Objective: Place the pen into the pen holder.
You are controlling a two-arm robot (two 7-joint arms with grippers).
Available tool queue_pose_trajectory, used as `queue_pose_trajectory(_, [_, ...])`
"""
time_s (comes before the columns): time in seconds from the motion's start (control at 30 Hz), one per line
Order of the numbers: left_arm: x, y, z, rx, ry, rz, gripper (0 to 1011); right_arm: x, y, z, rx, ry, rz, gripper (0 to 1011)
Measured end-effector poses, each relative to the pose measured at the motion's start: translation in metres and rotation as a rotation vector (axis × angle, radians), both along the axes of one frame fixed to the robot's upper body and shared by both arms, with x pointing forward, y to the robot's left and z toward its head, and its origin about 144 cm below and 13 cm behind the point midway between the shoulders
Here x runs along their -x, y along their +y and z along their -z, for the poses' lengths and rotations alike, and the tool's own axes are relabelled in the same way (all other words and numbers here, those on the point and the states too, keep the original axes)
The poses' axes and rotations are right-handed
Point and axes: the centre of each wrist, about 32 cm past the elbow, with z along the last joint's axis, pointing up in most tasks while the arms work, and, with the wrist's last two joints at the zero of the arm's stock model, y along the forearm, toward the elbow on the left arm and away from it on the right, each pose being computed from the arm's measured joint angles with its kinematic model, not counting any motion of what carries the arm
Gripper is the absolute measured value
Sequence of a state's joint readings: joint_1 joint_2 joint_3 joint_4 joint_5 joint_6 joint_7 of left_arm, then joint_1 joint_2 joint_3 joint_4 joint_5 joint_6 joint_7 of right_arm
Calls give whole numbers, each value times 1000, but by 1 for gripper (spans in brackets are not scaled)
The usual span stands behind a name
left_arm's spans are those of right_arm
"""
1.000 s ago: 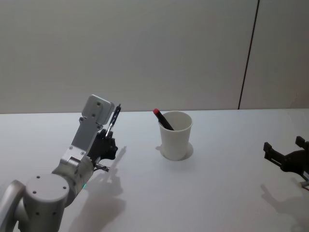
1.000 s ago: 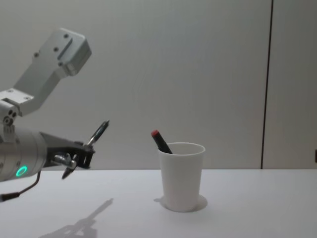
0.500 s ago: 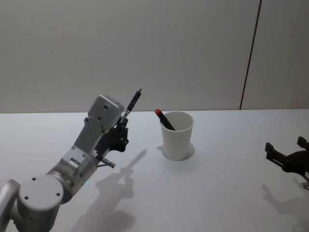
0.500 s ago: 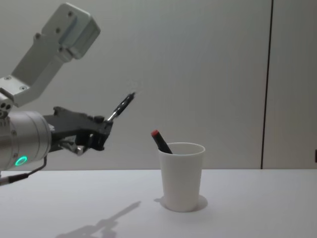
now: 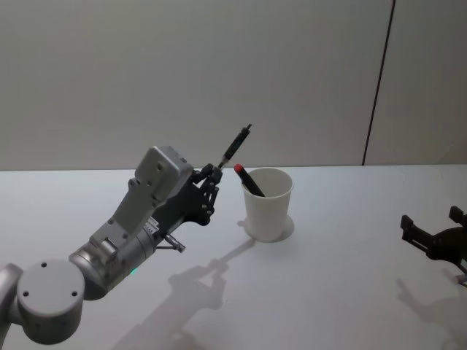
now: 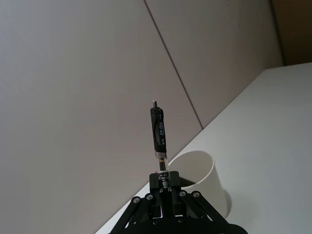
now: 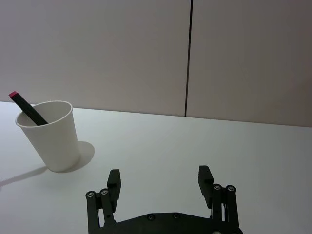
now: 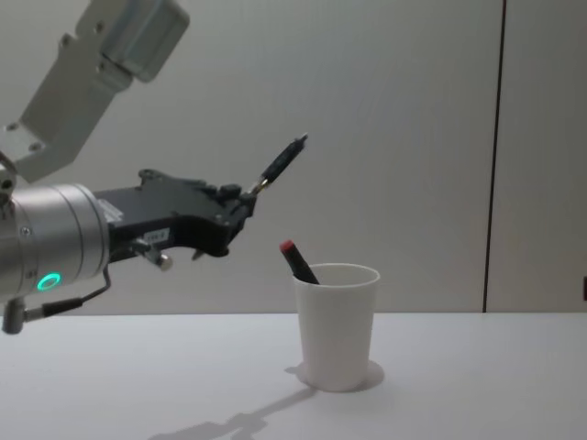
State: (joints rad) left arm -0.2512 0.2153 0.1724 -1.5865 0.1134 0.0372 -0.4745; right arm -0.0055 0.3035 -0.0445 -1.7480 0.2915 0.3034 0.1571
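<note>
Pen [image 5: 235, 144] clamped in my left gripper [image 5: 213, 175], held high just short of the pen holder [image 5: 267, 208].
I should carry it over the rim ahead, tilt it in clear of the red-capped pen [image 5: 246, 179] inside, then release; it is slim and black, jutting beyond the claw. Right gripper [image 5: 430, 237] rests open, well apart.

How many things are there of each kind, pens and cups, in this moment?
Cups: 1, the white paper cup.
Pens: 2, the black pen held in the left gripper, and the red-tipped pen leaning inside that cup.
Total: 3.
</note>
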Motion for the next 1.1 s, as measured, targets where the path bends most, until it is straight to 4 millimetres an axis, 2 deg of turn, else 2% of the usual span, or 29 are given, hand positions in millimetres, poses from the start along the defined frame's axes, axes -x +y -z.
queue_pose_trajectory(0.5, [-16, 0, -4, 72, -22, 172, 131, 0, 0, 0, 0, 0, 0, 1001])
queue_pose_trajectory(1.1, [-32, -21, -2, 144, -10, 328, 130, 0, 0, 0, 0, 0, 0, 1001])
